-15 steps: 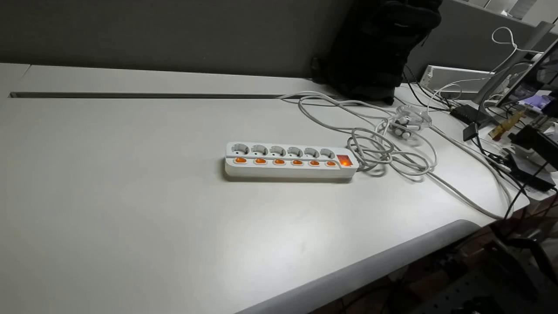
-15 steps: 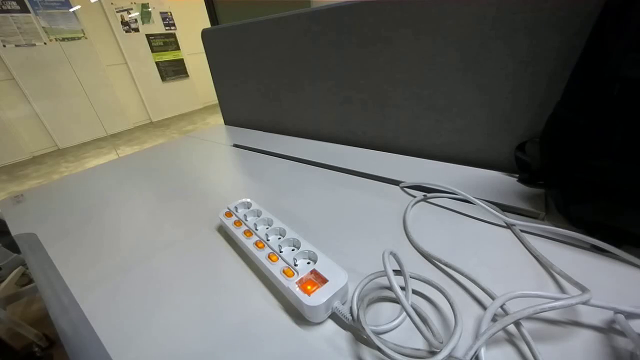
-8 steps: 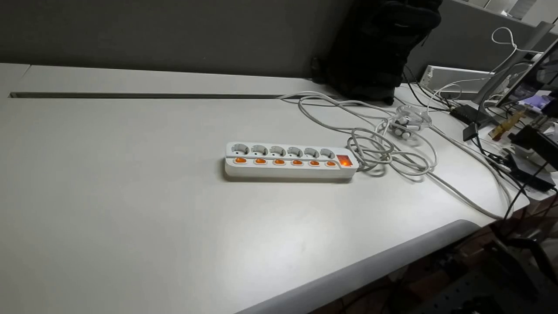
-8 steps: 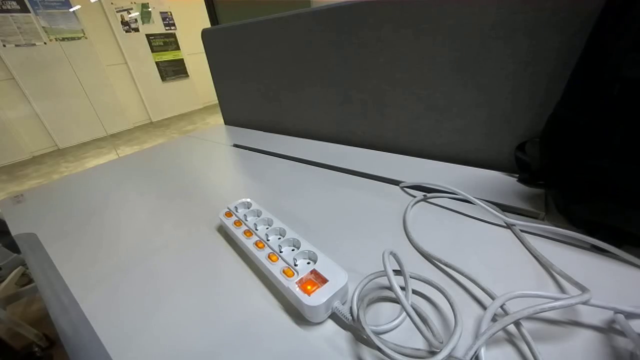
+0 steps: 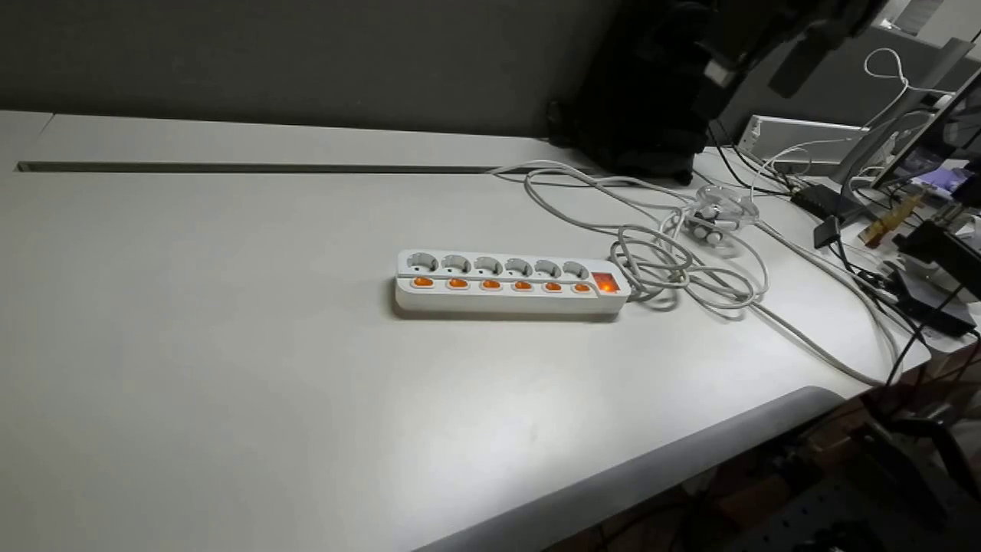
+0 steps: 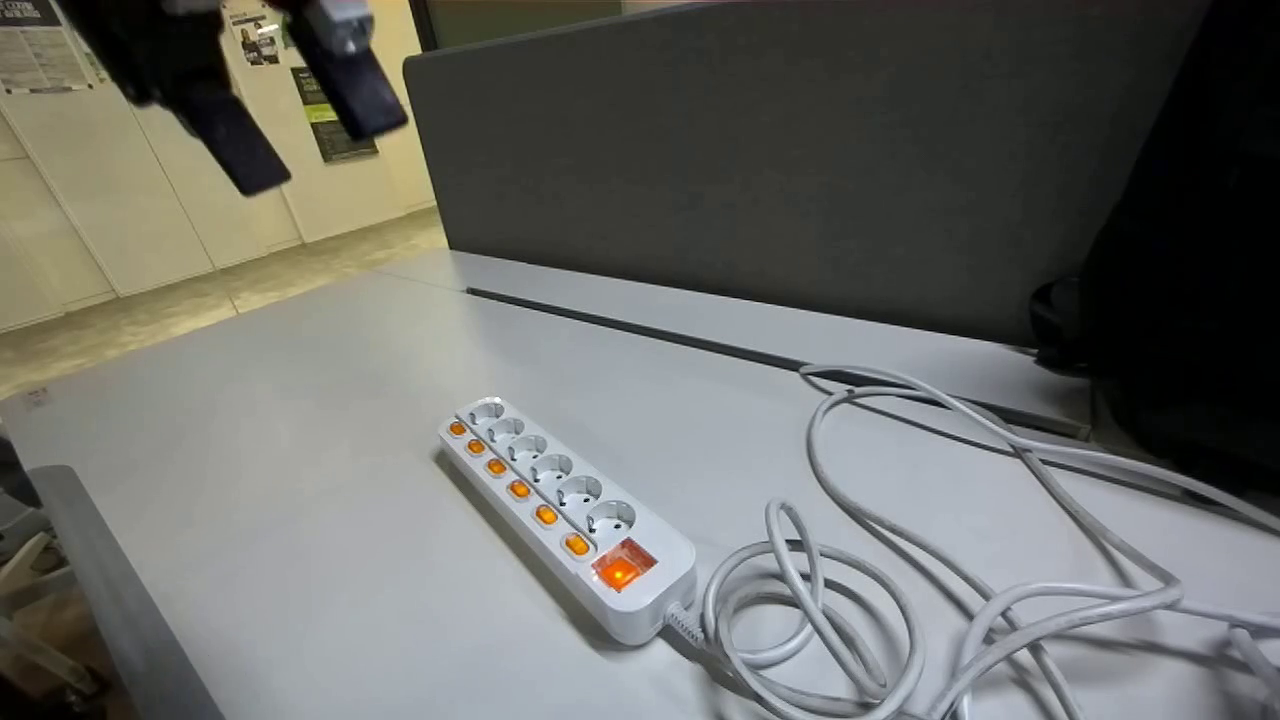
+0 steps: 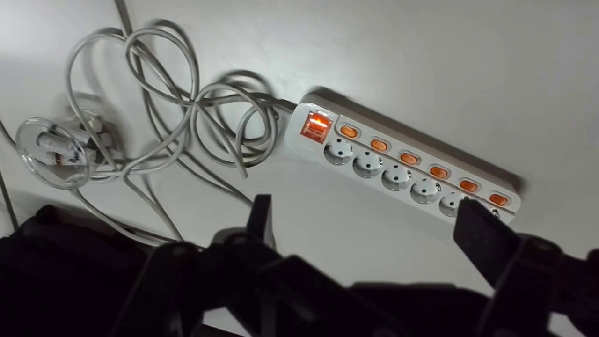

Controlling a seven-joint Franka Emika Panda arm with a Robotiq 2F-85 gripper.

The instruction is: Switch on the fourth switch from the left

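In an exterior view the tabletop (image 5: 191, 345) spreads broadly to the left of the power strip (image 5: 510, 304) and in front of it, as far as the slanting edge (image 5: 651, 475) at lower right; behind, a dark slot (image 5: 253, 167) runs below an upright partition (image 5: 306, 61). Room narrows on the strip's right, where loops of cable (image 7: 192, 103) sprawl before a black backpack (image 5: 636, 100). Half a second ago the tool (image 6: 325, 158) was outside both exterior views; now it hangs in from the top of each, blurred, above the tabletop and well apart from the strip, which lies just where it did. The tool is spread wide, its two fingers (image 6: 238, 145) separated by a broad gap; in the wrist view one of them hides part of the strip's end away from the cable. The fourth switch (image 5: 523, 286) from the left sits in the row of small oval orange switches (image 7: 439, 172) along the strip's near side, between the third and the fifth; which way it is rocked I cannot tell. The strip is a long bar of glossy white plastic with rounded corners and round recessed sockets (image 7: 396, 178), and a larger square red switch (image 7: 317, 126) glows at its cable end. The cable is smooth and pale grey, the partition matt and dark, the tabletop's edge a thick rounded band.
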